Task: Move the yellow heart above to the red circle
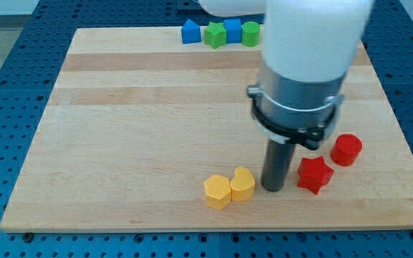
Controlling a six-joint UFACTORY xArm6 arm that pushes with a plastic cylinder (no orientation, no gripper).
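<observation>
Resting beside yellow heart (243, 184): my tip (273, 188)

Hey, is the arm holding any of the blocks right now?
Nothing is held. My tip stands on the board between the yellow heart and the red star.

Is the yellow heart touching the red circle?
No, the yellow heart sits beside the yellow hexagon, with my tip and the red star between it and the red circle.

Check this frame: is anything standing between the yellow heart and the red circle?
Yes. My tip sits just right of the yellow heart, and the red star lies beyond it, lower left of the red circle.
</observation>
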